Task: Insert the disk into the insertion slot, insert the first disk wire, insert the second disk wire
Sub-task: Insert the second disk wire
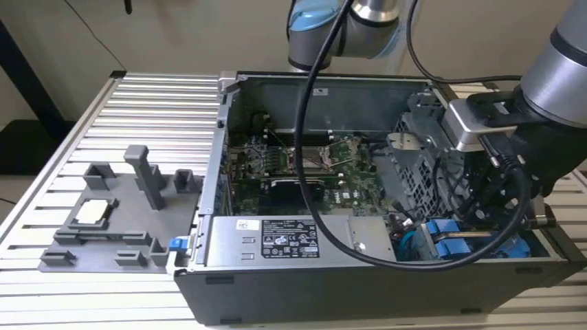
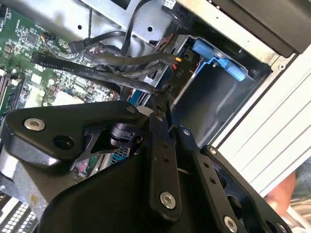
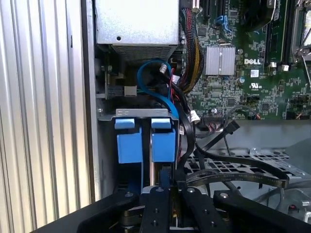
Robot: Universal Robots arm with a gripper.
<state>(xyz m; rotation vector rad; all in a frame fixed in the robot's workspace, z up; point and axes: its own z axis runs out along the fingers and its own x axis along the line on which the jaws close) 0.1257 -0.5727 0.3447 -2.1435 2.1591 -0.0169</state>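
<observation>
Second wrist view: gripper [image 2: 163,104] pinches wire [image 2: 97,68].

Green motherboard [image 1: 293,161] inside open case, grey fixture [image 1: 115,220] beside on slatted table [image 1: 147,103].

Even indoor light, no hard shadows.
Glare on the ribbed desk [image 3: 43,121]; the case interior [image 1: 303,172] is darker; near black parts look soft.
</observation>
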